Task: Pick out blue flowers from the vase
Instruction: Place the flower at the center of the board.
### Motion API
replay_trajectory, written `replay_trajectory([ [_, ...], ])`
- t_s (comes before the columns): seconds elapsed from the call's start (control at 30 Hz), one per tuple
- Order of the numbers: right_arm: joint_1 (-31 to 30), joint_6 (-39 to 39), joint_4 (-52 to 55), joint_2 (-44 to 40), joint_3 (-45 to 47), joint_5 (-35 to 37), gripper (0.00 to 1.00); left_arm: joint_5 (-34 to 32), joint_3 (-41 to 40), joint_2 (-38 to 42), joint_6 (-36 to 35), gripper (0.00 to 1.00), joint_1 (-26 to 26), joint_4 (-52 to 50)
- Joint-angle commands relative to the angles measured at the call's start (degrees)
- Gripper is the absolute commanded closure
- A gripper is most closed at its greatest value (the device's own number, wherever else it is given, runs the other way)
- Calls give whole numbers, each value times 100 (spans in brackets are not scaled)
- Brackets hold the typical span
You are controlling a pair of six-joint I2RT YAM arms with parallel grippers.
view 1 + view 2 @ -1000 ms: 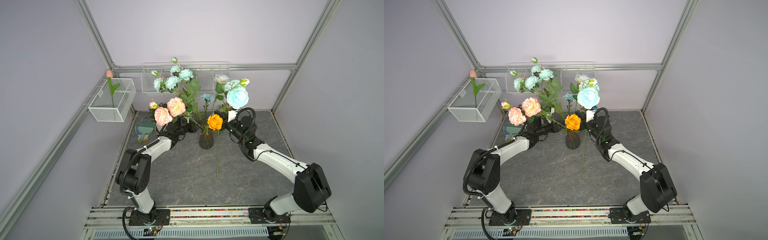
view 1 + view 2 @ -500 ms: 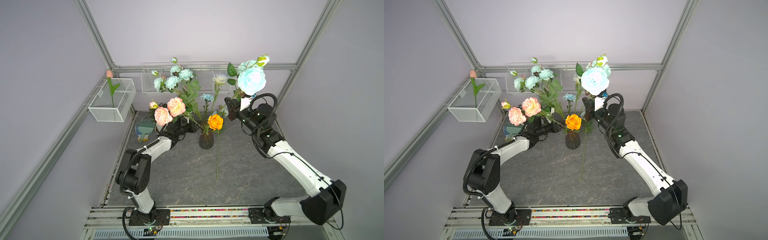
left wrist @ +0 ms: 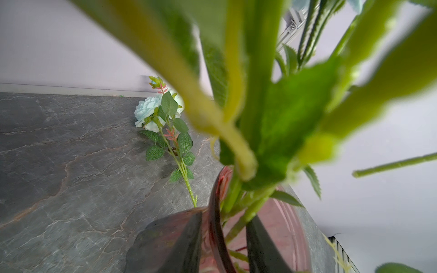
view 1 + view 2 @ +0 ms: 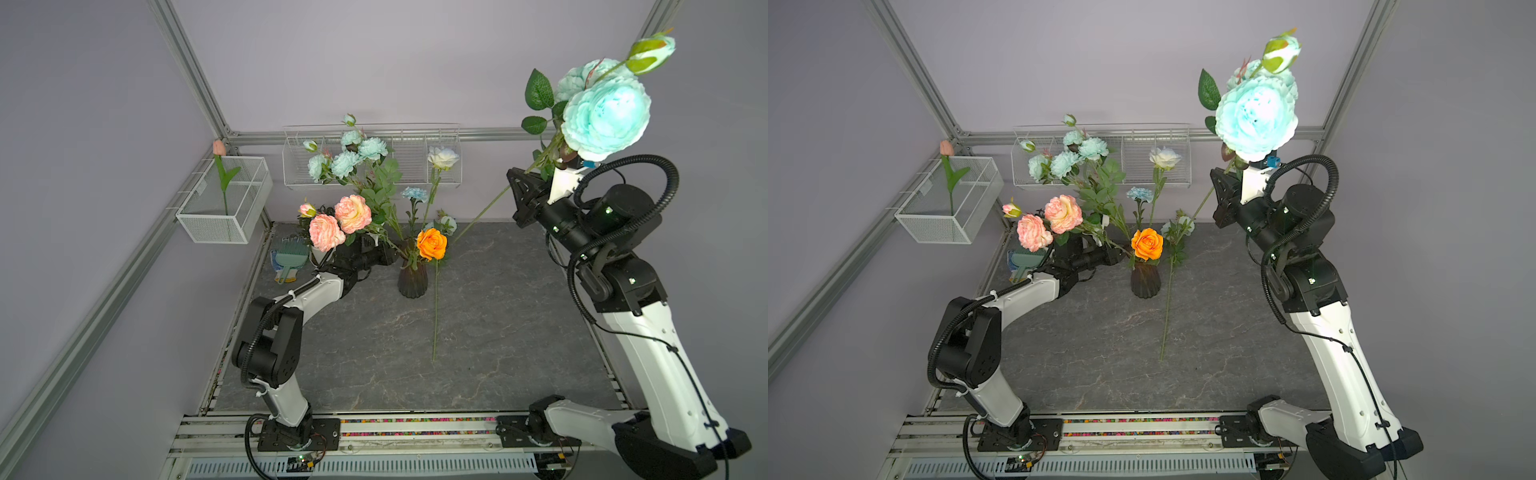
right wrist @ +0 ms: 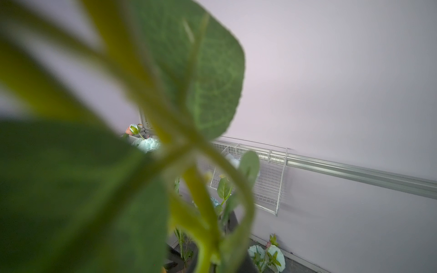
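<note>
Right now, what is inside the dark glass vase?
Several green stems stand in the vase, with the orange rose just above its mouth. One finger of the left claw is inside the rim. Dark glass hides the stem ends.

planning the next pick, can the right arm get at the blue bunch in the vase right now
Probably not yet: the right claw is shut on another blue flower stem, held high away from the vase. The white rose and orange rose also stand between it and the blue bunch.
</note>
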State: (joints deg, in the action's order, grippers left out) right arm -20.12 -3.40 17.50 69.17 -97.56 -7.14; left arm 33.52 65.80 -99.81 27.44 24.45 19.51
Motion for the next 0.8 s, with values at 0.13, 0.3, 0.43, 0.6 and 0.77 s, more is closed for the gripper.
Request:
replay_trajectory([
  [0.13, 399, -269, 2256, 617, -1012, -467, 86, 50, 72, -202, 23, 66, 27, -123],
  [0.3, 799, -732, 2995, 1100, -1281, -1193, 87, 78, 76, -217, 26, 66, 25, -123],
  [0.43, 1192, -1118, 2955, 1353, -1131, -1783, 89, 76, 111, -195, -8, 66, 27, -182],
  [0.6, 1405, -1367, 2955, 1589, -785, -2136, 90, 50, 92, -135, -30, 66, 27, -215],
  [0.77, 1498, -1368, 2765, 1561, 52, -2081, 90, 49, 36, -133, -18, 66, 25, -180],
])
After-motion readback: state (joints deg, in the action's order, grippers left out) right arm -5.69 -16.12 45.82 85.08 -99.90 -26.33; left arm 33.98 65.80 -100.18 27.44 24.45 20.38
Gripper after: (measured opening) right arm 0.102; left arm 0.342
